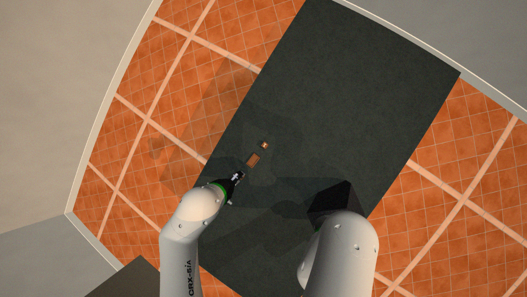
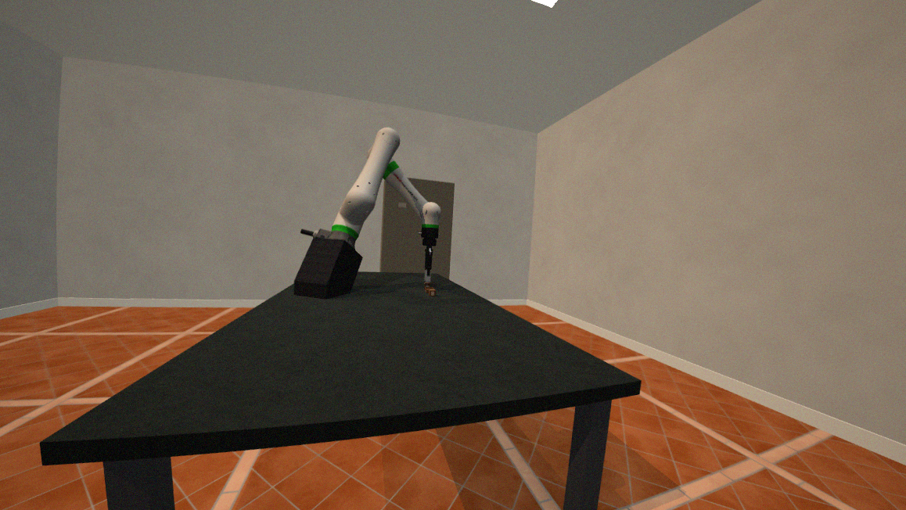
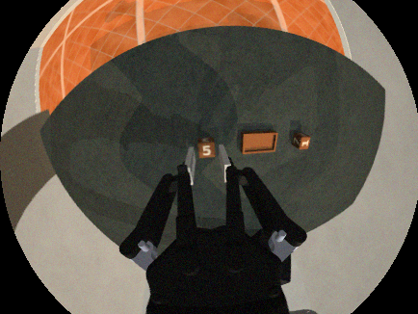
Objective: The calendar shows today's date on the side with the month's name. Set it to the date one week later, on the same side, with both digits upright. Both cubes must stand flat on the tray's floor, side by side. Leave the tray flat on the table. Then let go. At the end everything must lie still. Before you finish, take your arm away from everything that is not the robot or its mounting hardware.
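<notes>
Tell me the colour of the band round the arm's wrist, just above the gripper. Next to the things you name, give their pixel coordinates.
The band [image 1: 223,192] [image 2: 429,226] is green, clearest in the top view.

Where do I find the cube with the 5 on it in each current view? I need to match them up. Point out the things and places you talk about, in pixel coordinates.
Top: left of centre, below the tray [image 1: 252,161] [image 3: 259,143], the 5 cube [image 3: 206,148] shows only partly beside the gripper's [image 1: 240,174] [image 3: 207,153] fingertips.
Exterior: near the fingertips, right of the robot base [image 2: 326,269]; too small to pick out.
Wrist: near centre, left of the tray, seen between the fingers.
Shared landmark: the black table [image 1: 350,92] [image 2: 354,367] [image 3: 270,87].
</notes>
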Tool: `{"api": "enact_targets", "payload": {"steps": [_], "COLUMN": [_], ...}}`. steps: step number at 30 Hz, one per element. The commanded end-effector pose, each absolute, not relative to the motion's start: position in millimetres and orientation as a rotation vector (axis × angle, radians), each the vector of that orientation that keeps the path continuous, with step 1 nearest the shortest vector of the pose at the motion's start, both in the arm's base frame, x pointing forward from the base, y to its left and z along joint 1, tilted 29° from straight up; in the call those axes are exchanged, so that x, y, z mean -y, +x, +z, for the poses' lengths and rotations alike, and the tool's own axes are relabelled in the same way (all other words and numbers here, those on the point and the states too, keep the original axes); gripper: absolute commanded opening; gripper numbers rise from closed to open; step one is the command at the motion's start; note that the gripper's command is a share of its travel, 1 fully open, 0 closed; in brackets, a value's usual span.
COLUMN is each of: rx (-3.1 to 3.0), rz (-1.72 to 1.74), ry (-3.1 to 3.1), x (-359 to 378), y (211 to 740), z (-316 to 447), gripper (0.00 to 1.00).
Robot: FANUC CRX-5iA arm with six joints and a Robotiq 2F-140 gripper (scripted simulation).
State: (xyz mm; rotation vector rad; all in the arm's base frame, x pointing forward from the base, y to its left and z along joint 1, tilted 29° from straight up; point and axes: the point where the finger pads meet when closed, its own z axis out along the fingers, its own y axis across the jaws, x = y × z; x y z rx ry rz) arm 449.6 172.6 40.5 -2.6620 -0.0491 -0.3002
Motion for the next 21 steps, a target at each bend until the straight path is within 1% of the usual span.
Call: {"api": "enact_targets", "payload": {"steps": [1,21], "rx": [0.049,0.049], "rz": [-0.301,-0.301], "ry": [-2.662,-2.662], "x": [-172,-181], "y": [450,454], "z": [41,24], "gripper": [0.28,0.28]}}
